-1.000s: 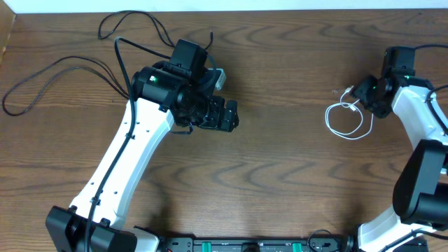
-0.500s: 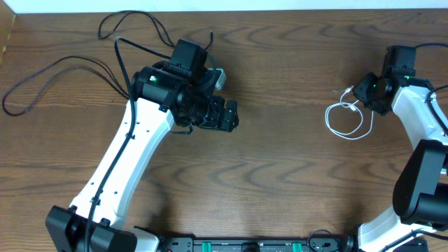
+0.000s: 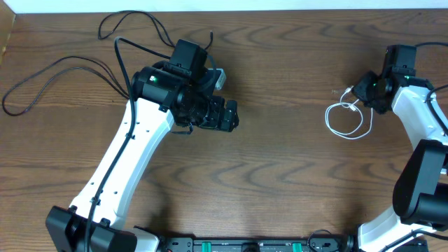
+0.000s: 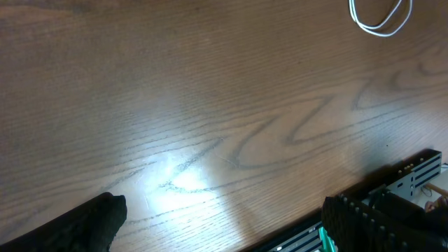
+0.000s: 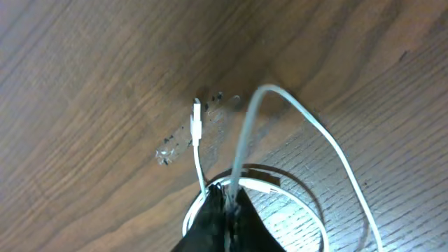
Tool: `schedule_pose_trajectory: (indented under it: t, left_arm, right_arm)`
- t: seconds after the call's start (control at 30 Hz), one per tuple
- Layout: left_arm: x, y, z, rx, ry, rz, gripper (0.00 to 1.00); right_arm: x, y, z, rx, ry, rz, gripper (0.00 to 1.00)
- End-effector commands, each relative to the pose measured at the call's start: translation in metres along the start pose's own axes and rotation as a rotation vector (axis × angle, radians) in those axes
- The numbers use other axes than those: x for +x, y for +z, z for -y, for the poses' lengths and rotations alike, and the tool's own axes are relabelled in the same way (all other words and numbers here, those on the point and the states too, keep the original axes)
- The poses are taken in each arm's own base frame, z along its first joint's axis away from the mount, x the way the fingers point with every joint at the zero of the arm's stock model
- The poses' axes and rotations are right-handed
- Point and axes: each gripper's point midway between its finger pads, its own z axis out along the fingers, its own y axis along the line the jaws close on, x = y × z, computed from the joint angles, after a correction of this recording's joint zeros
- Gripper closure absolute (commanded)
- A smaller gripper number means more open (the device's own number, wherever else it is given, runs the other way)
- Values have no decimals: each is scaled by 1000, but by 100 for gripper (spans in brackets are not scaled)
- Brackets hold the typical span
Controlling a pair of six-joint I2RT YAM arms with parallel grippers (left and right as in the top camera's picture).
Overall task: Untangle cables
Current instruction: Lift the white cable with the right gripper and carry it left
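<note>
Pinching the white cable (image 5: 243, 140) with the right tool (image 5: 225, 203), pressed together, at the desk's (image 3: 280, 161) right side. Holding the left tool (image 3: 225, 115) spread wide mid-desk. Partly hiding the black cables (image 3: 52, 68) far left behind the left arm.

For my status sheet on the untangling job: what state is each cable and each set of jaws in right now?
white cable: loosely looped on the table, pinched by the right gripper.
black cables: lying slack at the far left of the table, nothing touching them.
left gripper: jaws wide open, empty, over bare wood.
right gripper: jaws shut on the white cable.
</note>
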Motion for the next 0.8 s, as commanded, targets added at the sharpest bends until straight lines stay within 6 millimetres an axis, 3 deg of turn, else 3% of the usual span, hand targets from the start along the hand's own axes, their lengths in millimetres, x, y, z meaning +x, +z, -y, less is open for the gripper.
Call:
schedule_pose_trajectory:
  t: [0.0, 0.1, 0.2, 0.23, 0.43, 0.63, 0.77]
  left_arm:
    - [1, 2, -2, -8, 17, -9, 5]
    - [1, 2, -2, -8, 17, -9, 5]
    - [1, 2, -2, -8, 18, -9, 5]
    - [1, 2, -2, -8, 18, -9, 5]
    - [1, 2, -2, -8, 18, -9, 5]
    - [1, 2, -2, -8, 17, -9, 5]
    - [1, 2, -2, -8, 17, -9, 5]
  right_arm:
    - [-1, -11, -13, -59, -9, 2, 99]
    - [-2, -28, -32, -151, -17, -3, 99]
    - [-8, -62, -53, -262, -33, 29, 98]
    - [-13, -90, -70, -350, -53, 62, 99]
    - [-9, -204, -119, -694, -98, 146, 98]
    - [21, -347, -167, -1145, -183, 194, 98]
    - [47, -429, -183, -1371, -316, 285, 99]
